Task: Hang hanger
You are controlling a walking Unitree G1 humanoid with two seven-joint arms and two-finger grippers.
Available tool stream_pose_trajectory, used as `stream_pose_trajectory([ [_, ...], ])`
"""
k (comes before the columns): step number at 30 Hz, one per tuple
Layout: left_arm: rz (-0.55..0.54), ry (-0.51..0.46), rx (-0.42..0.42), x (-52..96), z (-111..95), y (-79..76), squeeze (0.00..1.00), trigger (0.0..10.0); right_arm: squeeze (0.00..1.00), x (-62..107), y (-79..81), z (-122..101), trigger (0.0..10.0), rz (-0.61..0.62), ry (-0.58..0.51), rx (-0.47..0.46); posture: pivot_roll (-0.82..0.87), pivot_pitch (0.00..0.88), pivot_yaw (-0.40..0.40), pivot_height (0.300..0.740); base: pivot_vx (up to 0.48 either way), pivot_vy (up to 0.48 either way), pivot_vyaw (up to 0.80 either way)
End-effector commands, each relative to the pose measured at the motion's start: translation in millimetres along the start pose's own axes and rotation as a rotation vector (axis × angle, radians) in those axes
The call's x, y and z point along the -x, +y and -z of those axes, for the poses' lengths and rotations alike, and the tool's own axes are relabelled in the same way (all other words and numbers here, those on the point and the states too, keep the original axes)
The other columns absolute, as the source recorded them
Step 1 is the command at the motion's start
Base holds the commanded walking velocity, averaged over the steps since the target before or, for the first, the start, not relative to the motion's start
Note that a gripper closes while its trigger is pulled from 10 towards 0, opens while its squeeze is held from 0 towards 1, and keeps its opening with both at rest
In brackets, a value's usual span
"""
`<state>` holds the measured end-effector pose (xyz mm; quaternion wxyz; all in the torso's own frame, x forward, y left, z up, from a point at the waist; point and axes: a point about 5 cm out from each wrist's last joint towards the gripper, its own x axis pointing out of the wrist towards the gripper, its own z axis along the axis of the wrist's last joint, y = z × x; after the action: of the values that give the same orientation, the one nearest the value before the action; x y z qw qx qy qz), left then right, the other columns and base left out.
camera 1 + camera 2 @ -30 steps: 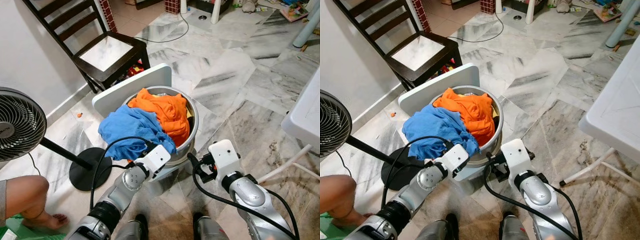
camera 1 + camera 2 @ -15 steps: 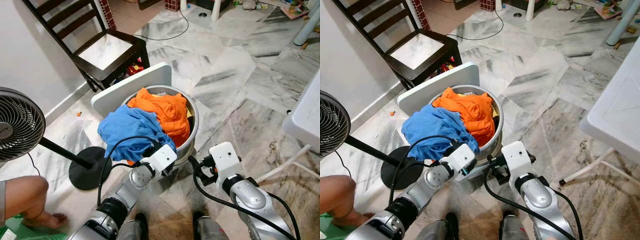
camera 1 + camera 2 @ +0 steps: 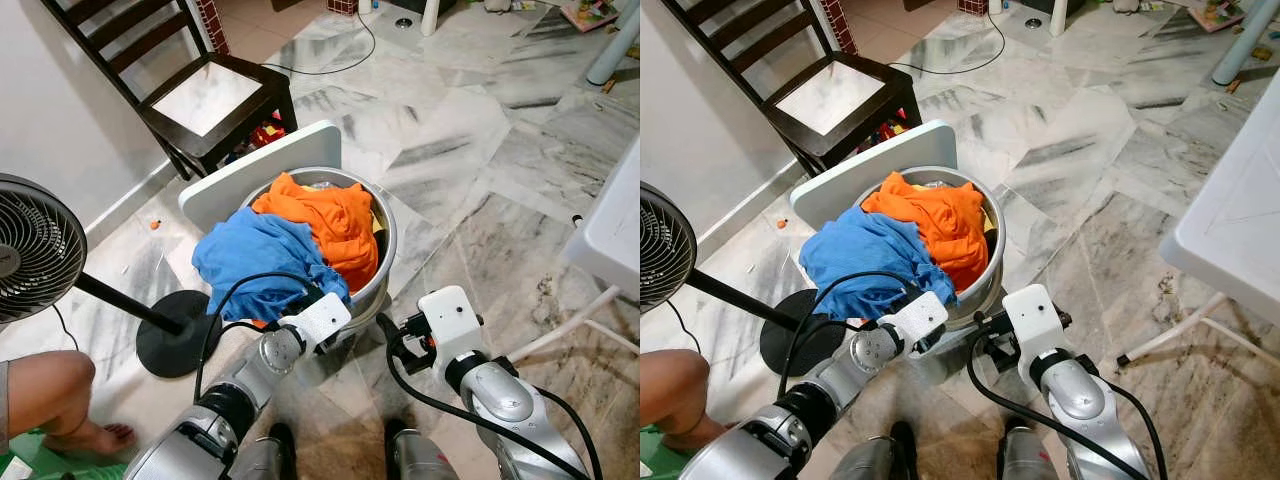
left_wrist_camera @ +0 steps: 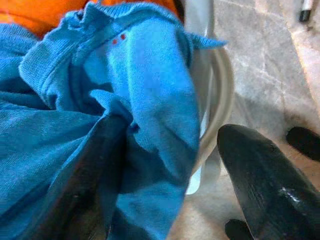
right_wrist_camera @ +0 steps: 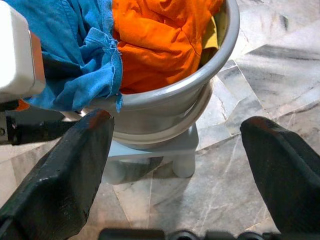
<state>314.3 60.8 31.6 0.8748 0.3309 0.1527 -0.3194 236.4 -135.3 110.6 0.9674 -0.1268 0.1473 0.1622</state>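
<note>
A: Where do we have the left gripper (image 4: 165, 175)?
B: At the near rim of the bucket (image 3: 388, 240), fingers spread, one pressed into the blue cloth (image 3: 255, 260) hanging over the edge, nothing clamped.

A: And the right gripper (image 5: 175, 165)?
B: Released too, low, facing the bucket's side and the stool (image 5: 165, 150) under it.

A: Hanger?
B: We can't make one out. Orange cloth (image 3: 325, 220) beside the blue, chair (image 3: 215, 95) behind.

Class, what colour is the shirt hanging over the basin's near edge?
Blue shirt, clearest in the left eye view.
</note>
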Motion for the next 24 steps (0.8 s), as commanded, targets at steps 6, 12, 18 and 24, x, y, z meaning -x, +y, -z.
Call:
stream_pose_trajectory([
  [6, -0.013, 0.066, -0.015, 6.1, 22.0, 3.0, 0.0, 0.0, 0.0, 2.6, 4.7, -0.2, 10.0, -0.007, 0.002, -0.008, -0.15, 0.308, 0.145, 0.74, 0.0, 0.0, 0.0],
  [12, -0.02, 0.064, -0.015, 6.1, 22.2, 3.5, 0.0, 0.0, 0.0, 1.8, 4.6, -0.6, 10.0, -0.007, 0.001, -0.007, -0.15, 0.307, 0.143, 0.74, 0.0, 0.0, 0.0],
  [18, -0.027, 0.058, -0.014, 5.6, 21.1, 4.2, 0.0, 0.0, 0.0, 0.9, 3.8, -0.9, 10.0, -0.005, 0.0, -0.006, -0.15, 0.304, 0.142, 0.74, 0.0, 0.0, 0.0],
  [24, -0.067, 0.037, -0.013, 6.0, 19.5, 7.9, 0.0, 0.0, 0.0, 0.6, 4.3, -1.2, 10.0, -0.006, -0.002, -0.005, -0.15, 0.301, 0.142, 0.74, 0.0, 0.0, 0.0],
])
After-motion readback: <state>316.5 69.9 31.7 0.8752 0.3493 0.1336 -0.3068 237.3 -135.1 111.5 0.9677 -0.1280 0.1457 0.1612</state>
